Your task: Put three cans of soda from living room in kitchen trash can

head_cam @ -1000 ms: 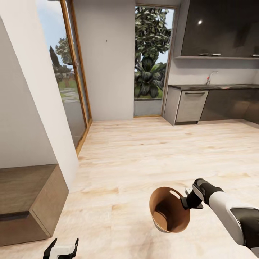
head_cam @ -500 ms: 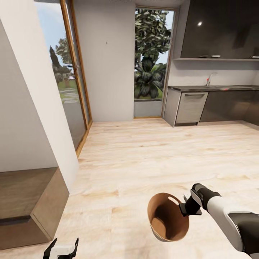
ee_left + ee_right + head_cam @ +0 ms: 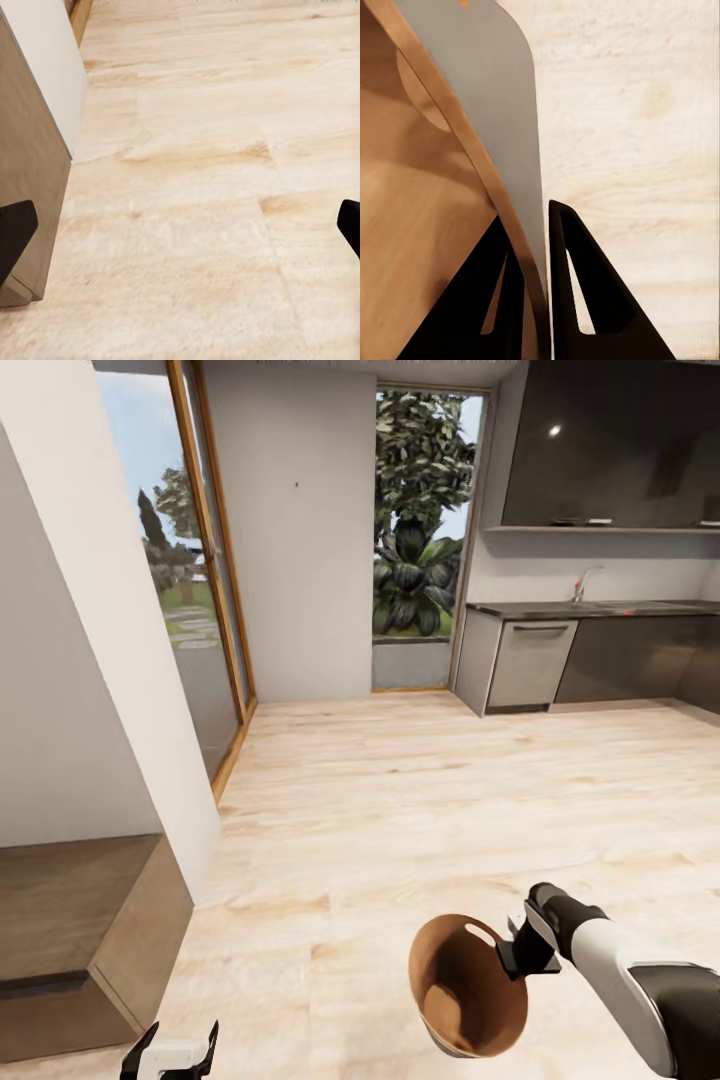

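The trash can (image 3: 465,990), brown inside and pale grey outside, hangs tilted above the pale wood floor at the lower right, its oval hand slot near the rim. My right gripper (image 3: 518,955) is shut on its rim. In the right wrist view one finger is inside and one outside the trash can wall (image 3: 487,112), with the gripper (image 3: 536,277) pinching it. My left gripper (image 3: 170,1050) is open and holds nothing; it hangs low at the bottom left, over bare floor in the left wrist view (image 3: 180,232). The soda cans are out of view.
The kitchen lies ahead on the right: dark grey cabinets (image 3: 610,455), a dark countertop (image 3: 600,607) with a chrome tap (image 3: 585,578), and a steel appliance front (image 3: 530,660). A white wall (image 3: 80,610) and a low wooden cabinet (image 3: 80,930) stand close on my left. Glass doors (image 3: 200,580) line the far left.
The whole picture has shifted down slightly, so the camera moved. The trash can, held in my right gripper, sits a little lower in the view. The left gripper is unchanged.
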Available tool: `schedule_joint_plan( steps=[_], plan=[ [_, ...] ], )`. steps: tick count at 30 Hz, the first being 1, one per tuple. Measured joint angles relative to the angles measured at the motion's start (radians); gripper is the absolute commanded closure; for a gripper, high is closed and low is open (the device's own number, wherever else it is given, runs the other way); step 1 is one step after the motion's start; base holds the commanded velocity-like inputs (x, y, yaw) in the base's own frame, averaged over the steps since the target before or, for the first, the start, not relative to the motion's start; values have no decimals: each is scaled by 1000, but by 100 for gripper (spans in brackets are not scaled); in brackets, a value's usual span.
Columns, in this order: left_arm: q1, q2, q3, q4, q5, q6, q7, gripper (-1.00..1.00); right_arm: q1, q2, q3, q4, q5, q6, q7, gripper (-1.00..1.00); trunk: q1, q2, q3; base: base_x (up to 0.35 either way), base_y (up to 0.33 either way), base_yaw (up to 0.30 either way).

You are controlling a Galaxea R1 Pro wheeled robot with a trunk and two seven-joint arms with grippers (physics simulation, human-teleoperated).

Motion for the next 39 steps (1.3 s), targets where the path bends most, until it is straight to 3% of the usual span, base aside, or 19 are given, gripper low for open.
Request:
schedule_joint_plan(
  steps=[8, 11, 15, 20, 26, 34, 39],
  plan=[
    [0, 0, 0, 0, -1, 0, 0, -100, 27, 3, -7, -3, 6, -6, 6, 100, -31, 56, 25, 0, 0, 0],
    [0, 0, 0, 0, 0, 0, 0, -100, 44, 13, 0, -8, 23, -10, 3, 100, -42, 77, 34, 0, 0, 0],
    [0, 0, 0, 0, 2, 0, 0, -100, 55, 25, -9, 3, -1, -6, 4, 100, -57, 105, 47, 0, 0, 0],
    [0, 0, 1, -1, 3, 0, 1, -100, 71, 41, -8, -7, 11, -15, 5, 100, -77, 140, 63, 0, 0, 0],
    [0, -1, 0, -4, 4, 0, 2, -100, 106, 42, -10, -6, 14, -96, 7, 100, -100, 182, 81, 0, 0, 0],
    [0, 0, 1, -2, 2, 0, 4, -100, 193, 40, -10, -8, 8, -219, 9, 100, -130, 238, 106, 0, 0, 0],
    [0, -1, 1, -2, 2, 0, 5, -100, 223, 38, -13, -12, 15, -256, 8, 100, -150, 273, 122, 0, 0, 0]
  ],
)
